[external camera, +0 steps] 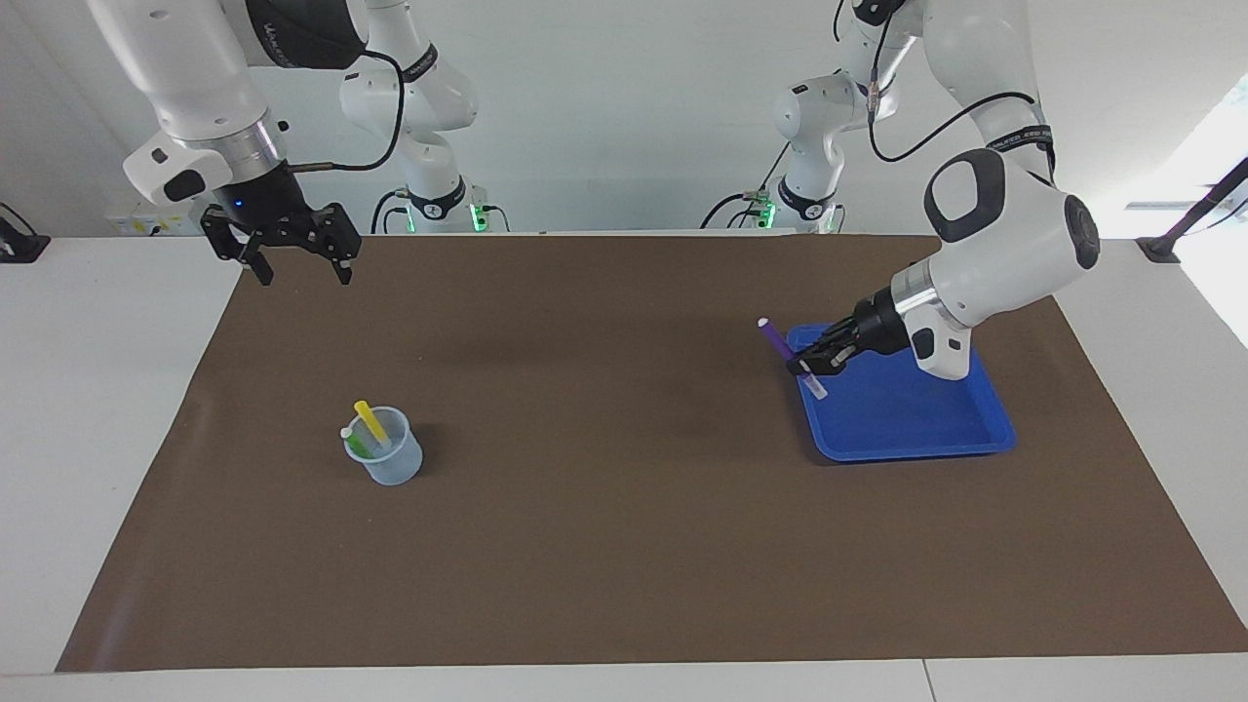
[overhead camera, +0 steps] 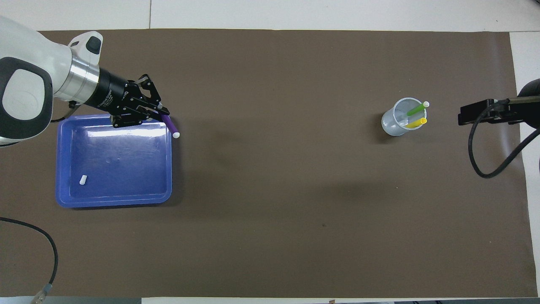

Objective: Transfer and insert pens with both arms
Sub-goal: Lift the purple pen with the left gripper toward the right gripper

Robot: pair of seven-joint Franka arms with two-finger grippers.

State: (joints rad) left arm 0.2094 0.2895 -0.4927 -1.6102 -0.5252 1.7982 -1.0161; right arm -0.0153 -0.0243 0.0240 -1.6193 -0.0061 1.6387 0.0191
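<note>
The left claw (external camera: 817, 363) is gripping the purple pen (external camera: 777, 342) tight and is holding it up in the air over the corner of the blue tray (external camera: 960, 426) that is toward the cup. The pen is tilting, with its long body pointing out from the claw toward the cup (external camera: 388, 459), and the white tip (overhead camera: 176, 134) is sticking out past the tray's rim. The cup is standing well apart from the tray, down toward the right arm's end of the brown surface (external camera: 624, 546), so the pen has a long way to go, and I think a hand-over to the other arm is coming. The right claw (external camera: 298, 261) is hanging wide open, holding nothing, up over the edge of the surface, and it is the claw closer to the cup. There are three pens: one purple in the claw, and one yellow pen (external camera: 370, 421) and one green pen (overhead camera: 415, 110) leaning inside the cup. There is one cup, one tray, and one little white stub (overhead camera: 83, 180) lying in the tray.
</note>
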